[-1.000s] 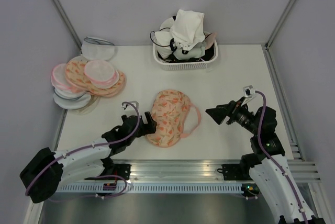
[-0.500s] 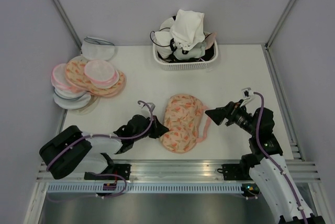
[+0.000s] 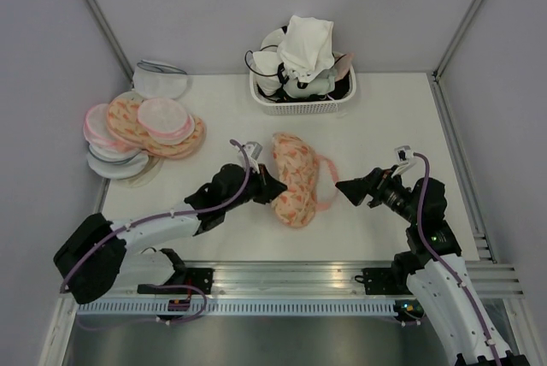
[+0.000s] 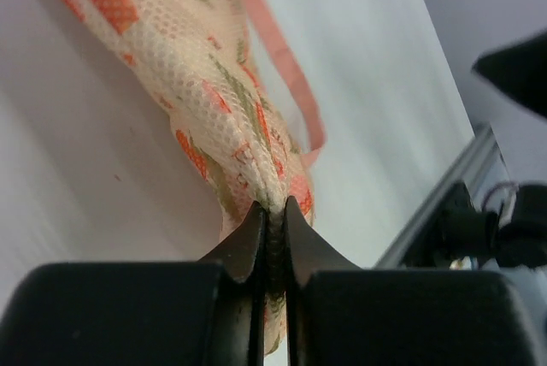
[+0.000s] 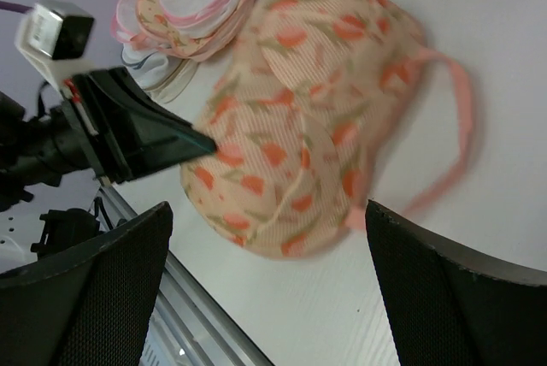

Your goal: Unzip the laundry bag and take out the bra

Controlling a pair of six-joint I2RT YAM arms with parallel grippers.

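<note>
While left gripper clamps left rim of laundry bag, bag stands tipped on edge mid-bench, long axis running far edge to near edge. Right gripper, fingers spread, empty, hovers just right of bag, beside pink loop. No bra visible.

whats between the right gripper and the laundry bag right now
In the top external view, only a bare strip of table and the pink loop of the laundry bag itself separate it from the right gripper.
</note>
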